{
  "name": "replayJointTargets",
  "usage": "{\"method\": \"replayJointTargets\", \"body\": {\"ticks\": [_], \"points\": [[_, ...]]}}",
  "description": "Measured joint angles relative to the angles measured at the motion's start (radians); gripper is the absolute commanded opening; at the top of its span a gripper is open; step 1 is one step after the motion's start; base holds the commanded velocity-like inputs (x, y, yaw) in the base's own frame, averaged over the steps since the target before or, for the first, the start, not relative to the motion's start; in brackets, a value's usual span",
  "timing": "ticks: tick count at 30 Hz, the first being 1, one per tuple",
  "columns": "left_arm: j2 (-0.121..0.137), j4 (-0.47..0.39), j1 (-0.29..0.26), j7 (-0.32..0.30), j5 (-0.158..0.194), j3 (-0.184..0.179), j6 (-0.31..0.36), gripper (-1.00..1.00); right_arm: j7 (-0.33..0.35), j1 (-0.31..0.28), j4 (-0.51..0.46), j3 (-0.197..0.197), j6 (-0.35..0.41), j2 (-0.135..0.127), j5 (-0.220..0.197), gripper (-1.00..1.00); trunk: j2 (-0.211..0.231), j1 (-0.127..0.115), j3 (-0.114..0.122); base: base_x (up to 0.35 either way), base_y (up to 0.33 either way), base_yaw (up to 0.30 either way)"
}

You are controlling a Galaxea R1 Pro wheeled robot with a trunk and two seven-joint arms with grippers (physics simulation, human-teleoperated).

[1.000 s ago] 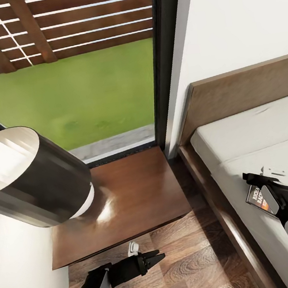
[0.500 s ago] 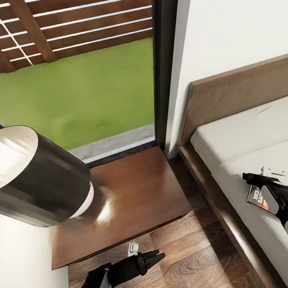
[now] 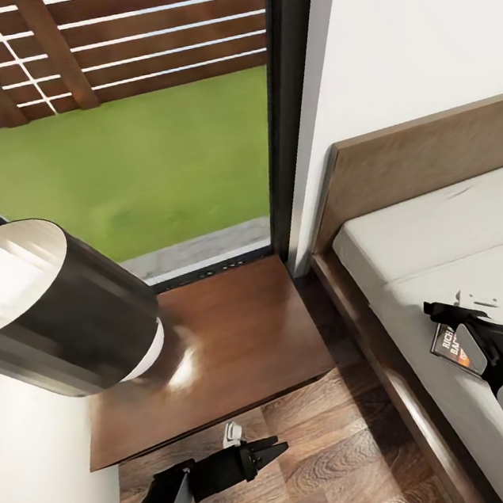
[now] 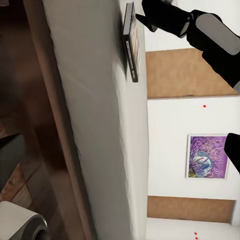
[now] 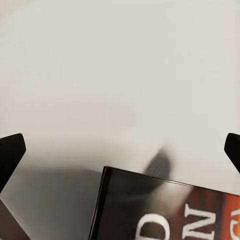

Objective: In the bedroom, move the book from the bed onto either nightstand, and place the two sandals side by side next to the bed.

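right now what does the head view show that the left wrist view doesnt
Head view alone: the nightstand by the window with grass and a slatted fence outside, the left claw low over the wood floor, and a black cylindrical lamp shade close to the camera.

Left wrist view alone: a purple framed picture on the white wall.

Both: the book lying on the pale mattress of the bed, with the right claw at it, and the bed's brown frame.
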Motion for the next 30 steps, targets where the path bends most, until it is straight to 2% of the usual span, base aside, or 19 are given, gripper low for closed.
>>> {"method": "replayJointTargets", "body": {"ticks": [5, 30], "points": [[0.000, 0.001, 0.000, 0.000, 0.001, 0.001, 0.000, 1.00, 0.000, 0.000, 0.000, 0.000, 0.000, 0.000, -0.001, 1.00, 0.000, 0.000, 0.000, -0.149, 0.000, 0.000], [0.000, -0.001, 0.000, 0.000, 0.001, 0.001, 0.000, 1.00, 0.000, 0.000, 0.000, 0.001, 0.000, 0.000, -0.001, 1.00, 0.000, 0.000, 0.000, -0.025, 0.000, 0.000]]}}
